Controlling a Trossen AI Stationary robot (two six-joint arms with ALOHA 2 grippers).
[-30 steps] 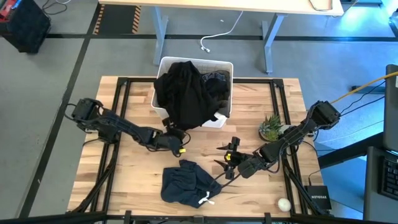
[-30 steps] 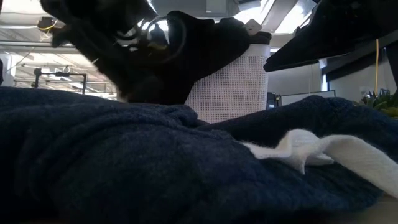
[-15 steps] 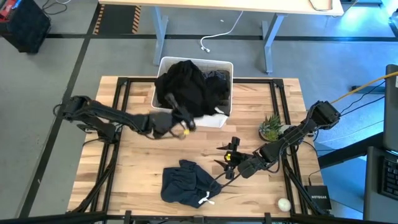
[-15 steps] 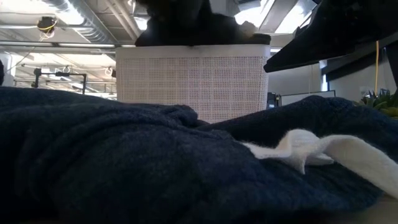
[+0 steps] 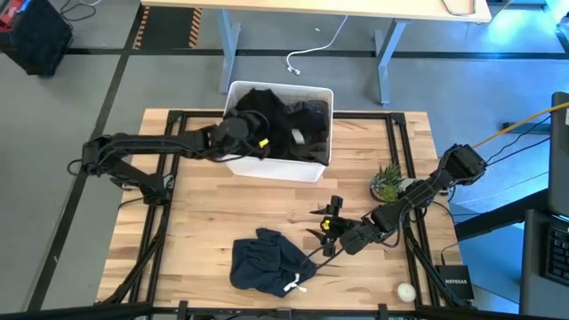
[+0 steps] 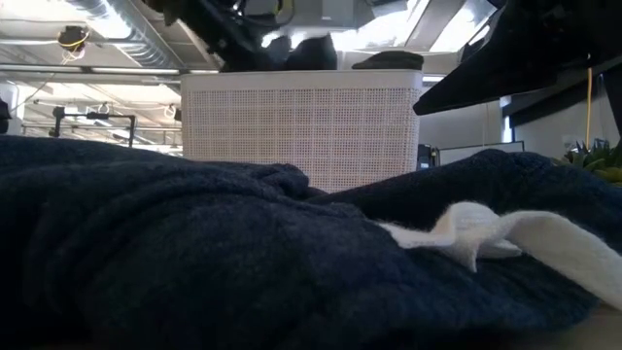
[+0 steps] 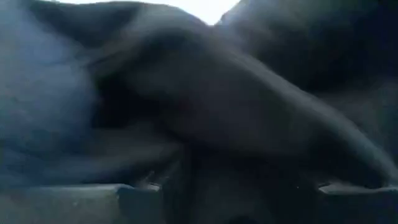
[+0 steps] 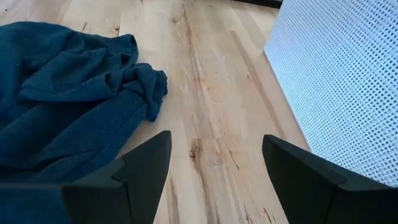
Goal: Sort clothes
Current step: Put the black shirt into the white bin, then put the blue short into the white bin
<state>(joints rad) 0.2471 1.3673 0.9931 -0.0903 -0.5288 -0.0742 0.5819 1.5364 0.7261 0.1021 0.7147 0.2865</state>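
Observation:
A white plastic bin (image 5: 316, 169) stands at the table's far middle with black clothes (image 5: 289, 129) piled inside. My left gripper (image 5: 252, 133) hovers over the bin's left part, shut on a black garment (image 7: 205, 106) that fills its wrist view. Dark navy shorts (image 5: 262, 262) with a white drawstring (image 5: 296, 283) lie crumpled flat on the table near its front edge. My right gripper (image 5: 320, 222) stands open just right of the shorts, above bare wood, with nothing between its fingers (image 8: 149, 162). My left gripper has bunched black cloth (image 7: 211, 180) between its two fingers, which come in slanting down from the table's left side. Which part of the garment this is, and how many layers, cannot be told. The garment lies slack over the pile in the bin.
A small potted plant (image 5: 388, 182) stands right of the bin. A white ball (image 5: 406, 291) and a black box (image 5: 455, 283) sit at the near right corner. Bare wood lies between the bin and the shorts.
My left gripper has risen from the table in front of the bin and gone toward the far edge, ending over the bin. The black garment's part that hung down the bin's front wall has come up with it and now lies inside.

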